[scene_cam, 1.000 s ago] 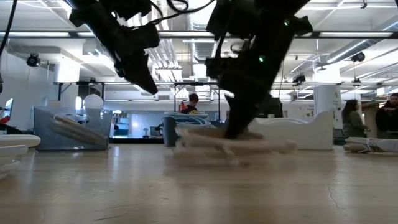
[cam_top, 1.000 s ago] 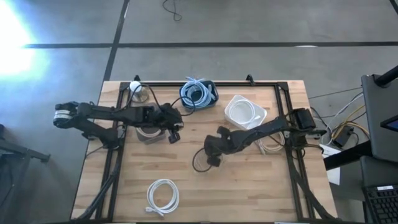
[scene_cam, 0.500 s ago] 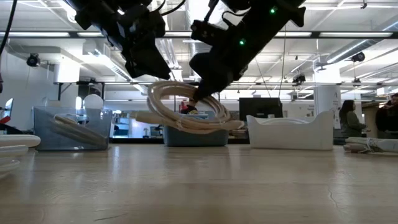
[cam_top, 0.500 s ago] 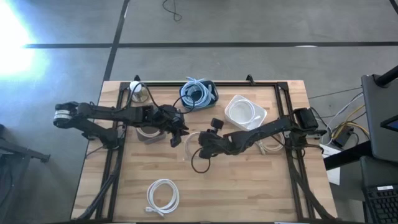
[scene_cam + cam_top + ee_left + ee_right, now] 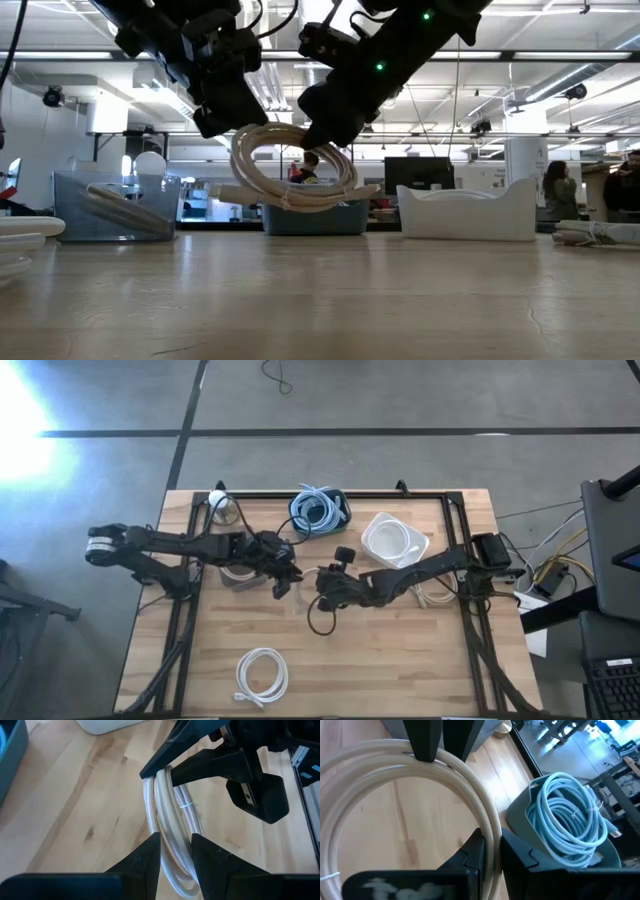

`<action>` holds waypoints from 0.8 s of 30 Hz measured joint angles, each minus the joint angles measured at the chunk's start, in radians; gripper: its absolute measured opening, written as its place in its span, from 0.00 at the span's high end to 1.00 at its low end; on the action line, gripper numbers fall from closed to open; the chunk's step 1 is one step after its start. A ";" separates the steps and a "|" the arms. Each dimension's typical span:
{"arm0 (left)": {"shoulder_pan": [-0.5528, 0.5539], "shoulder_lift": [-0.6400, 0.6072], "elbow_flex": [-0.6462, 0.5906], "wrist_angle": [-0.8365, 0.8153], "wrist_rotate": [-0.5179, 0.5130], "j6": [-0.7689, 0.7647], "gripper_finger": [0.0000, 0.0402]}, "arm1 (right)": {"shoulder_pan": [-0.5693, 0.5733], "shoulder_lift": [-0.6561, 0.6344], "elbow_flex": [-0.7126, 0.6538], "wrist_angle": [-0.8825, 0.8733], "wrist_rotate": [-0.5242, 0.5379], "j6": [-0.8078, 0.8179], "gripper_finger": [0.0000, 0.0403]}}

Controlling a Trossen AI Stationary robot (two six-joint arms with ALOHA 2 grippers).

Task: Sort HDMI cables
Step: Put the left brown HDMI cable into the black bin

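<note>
At the left edge of the desk (image 5: 400, 660) the left arm reaches inward over a clear bin (image 5: 110, 205) that holds a beige coil, and a white coil (image 5: 262, 673) lies alone near the front edge with bare wood all round it. The left gripper (image 5: 175, 857) hangs above the middle of the desk, its jaws set astride the beige cable coil (image 5: 292, 175), one finger on each side of the strands; whether they press the cable or only flank it I cannot tell. That coil hangs upright in the air, clear of the wood, with open space beneath it in the low view. Just right of it the right gripper (image 5: 490, 851) has its jaws nearly closed, pinching the strands of the same coil on the opposite side of the loop. Behind the two grippers, by the far edge, a dark blue bin (image 5: 320, 512) holds light blue cables (image 5: 570, 815), and to its right stands a white bin (image 5: 393, 540) with a white coil inside. More pale cables (image 5: 432, 596) lie by the right rail under the right arm. The front half of the desk is otherwise open wood.
</note>
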 joint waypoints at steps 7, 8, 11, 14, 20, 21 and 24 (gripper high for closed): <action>0.001 0.000 0.001 0.030 0.012 0.000 0.72 | -0.003 0.000 0.000 0.011 0.000 -0.005 0.91; 0.001 0.001 0.003 0.034 0.022 0.000 0.72 | -0.003 0.000 0.001 0.015 -0.001 -0.005 0.91; 0.001 0.000 0.003 0.034 0.050 -0.021 0.72 | -0.002 -0.002 0.001 0.014 -0.005 -0.006 0.91; 0.001 0.001 0.001 0.034 0.053 -0.027 0.72 | -0.002 -0.002 0.001 0.016 -0.006 -0.011 0.91; 0.001 0.000 -0.002 0.033 0.053 -0.028 0.71 | -0.003 -0.001 0.008 0.035 -0.005 -0.034 0.91; 0.001 0.000 -0.002 0.034 0.054 -0.028 0.70 | -0.003 -0.001 0.012 0.046 -0.004 -0.035 0.91; 0.000 0.001 -0.002 0.034 0.058 -0.019 0.68 | -0.004 -0.003 0.024 0.061 -0.002 -0.035 0.91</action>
